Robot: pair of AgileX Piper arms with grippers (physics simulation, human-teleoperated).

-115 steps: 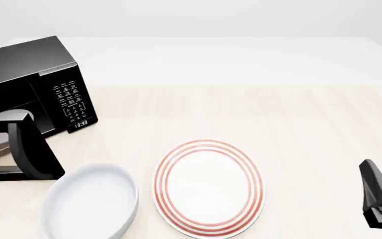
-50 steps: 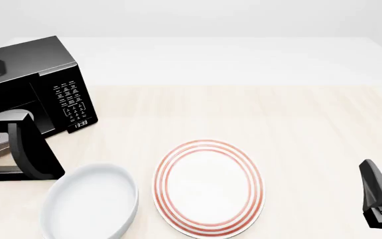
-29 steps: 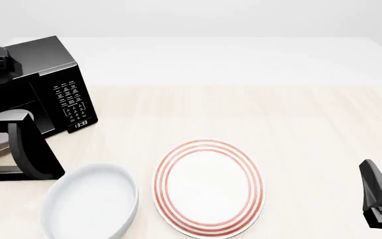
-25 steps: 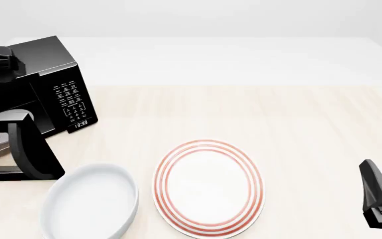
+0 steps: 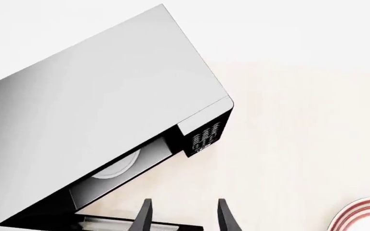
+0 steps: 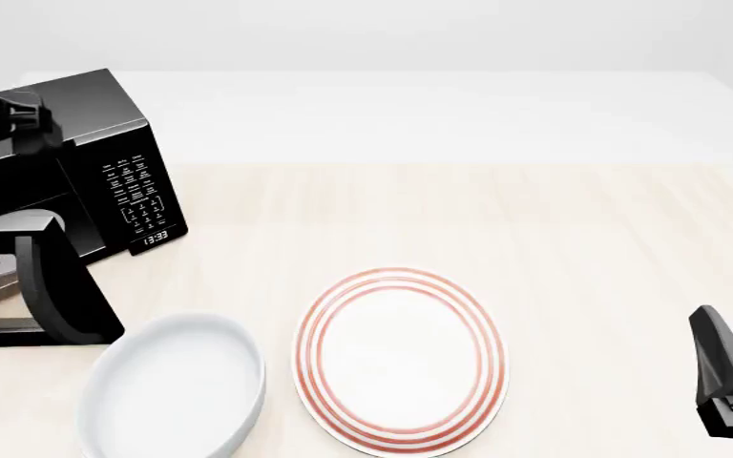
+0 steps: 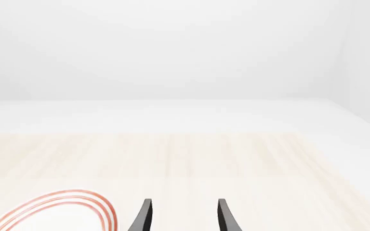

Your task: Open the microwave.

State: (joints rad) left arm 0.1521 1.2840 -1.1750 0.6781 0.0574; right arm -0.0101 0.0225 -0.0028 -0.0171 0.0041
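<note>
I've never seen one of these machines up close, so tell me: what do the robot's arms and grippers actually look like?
Both are plain black. Each gripper, the left gripper and the right gripper, ends in two slim, flat, blade-like fingers that taper toward the tips. In the front view the left arm shows rounded, ribbed black segments, and the right gripper looks angular. No cables or markings show.

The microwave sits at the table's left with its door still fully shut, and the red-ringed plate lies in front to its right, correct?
Not quite: the microwave's door is swung open, as the front view shows; the left wrist view looks into its cavity. The red-ringed plate does lie in front to its right.
</note>
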